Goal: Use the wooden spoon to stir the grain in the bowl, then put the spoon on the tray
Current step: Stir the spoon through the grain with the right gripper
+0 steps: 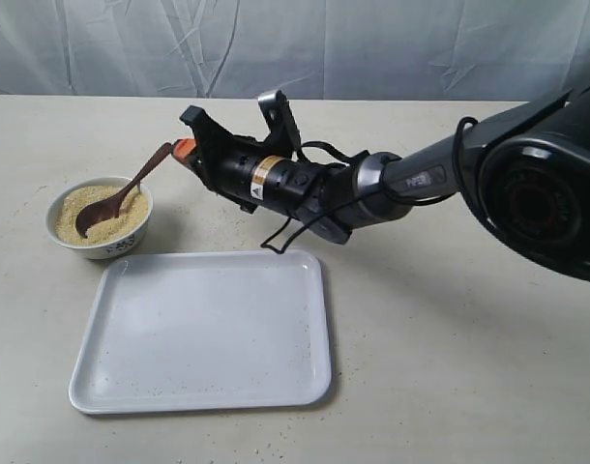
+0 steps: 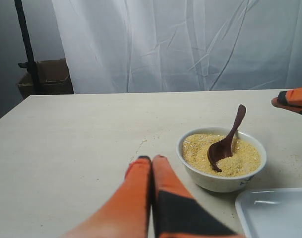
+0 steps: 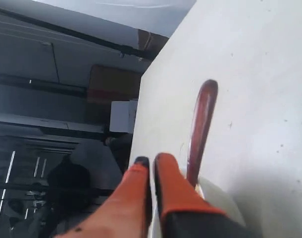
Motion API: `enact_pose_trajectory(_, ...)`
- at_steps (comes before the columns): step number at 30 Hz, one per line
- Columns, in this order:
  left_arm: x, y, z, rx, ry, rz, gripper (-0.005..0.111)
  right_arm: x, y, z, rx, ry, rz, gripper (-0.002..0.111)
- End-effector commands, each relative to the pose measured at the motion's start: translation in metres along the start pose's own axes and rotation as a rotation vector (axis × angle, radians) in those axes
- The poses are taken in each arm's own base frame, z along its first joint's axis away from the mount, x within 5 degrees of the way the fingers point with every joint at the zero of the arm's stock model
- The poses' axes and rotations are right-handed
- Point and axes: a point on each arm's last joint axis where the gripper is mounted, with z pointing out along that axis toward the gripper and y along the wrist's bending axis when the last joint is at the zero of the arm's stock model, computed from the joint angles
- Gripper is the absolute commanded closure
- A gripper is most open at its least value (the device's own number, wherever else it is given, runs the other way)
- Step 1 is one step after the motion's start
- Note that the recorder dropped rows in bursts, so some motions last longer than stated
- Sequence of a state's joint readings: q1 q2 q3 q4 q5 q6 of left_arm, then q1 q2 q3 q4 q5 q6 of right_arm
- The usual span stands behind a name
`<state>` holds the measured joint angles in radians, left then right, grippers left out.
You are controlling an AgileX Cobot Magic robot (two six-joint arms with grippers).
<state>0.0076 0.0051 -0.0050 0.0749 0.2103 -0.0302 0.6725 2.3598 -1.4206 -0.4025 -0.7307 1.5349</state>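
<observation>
The small white bowl (image 1: 131,237) with a blue pattern stands left of centre, filled with yellowish grain (image 1: 77,205). The dark wooden spoon (image 1: 121,198) rests with its scoop in the grain and its handle slanting up over the rim. My right gripper (image 1: 182,150) reaches across from the right, shut, its orange tips right beside the handle's end. In the right wrist view the handle (image 3: 203,119) runs alongside the right gripper (image 3: 151,161), not between its fingers. My left gripper (image 2: 152,159) is shut and empty, well above the table a little short of the bowl (image 2: 221,181). The white tray (image 1: 203,329) lies in front of the bowl.
Loose grains speckle the table around the bowl. A white curtain hangs behind the table. The right arm's body and cables (image 1: 305,188) hang over the table behind the tray. A cardboard box (image 2: 44,77) sits beyond the table's far edge.
</observation>
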Motion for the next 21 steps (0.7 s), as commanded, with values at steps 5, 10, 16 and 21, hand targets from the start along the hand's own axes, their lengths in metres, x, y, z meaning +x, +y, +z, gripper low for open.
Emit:
enact_pose_trajectory(5, 0.001, 0.000, 0.000, 0.000, -0.003, -0.007, 0.106, -0.006, 0.000, 0.027, 0.030, 0.025, -0.101, 0.062)
enact_pose_trajectory(10, 0.001, 0.000, 0.000, 0.000, -0.003, -0.007, 0.106, -0.001, -0.010, 0.038, 0.099, 0.034, -0.119, 0.061)
enact_pose_trajectory(16, 0.001, 0.000, 0.000, 0.000, -0.005, -0.007, 0.106, 0.009, -0.017, 0.049, 0.084, 0.052, -0.119, 0.061)
enact_pose_trajectory(21, 0.001, 0.000, 0.000, 0.000, -0.005, -0.007, 0.106, 0.010, -0.016, 0.057, 0.074, 0.048, -0.123, 0.061)
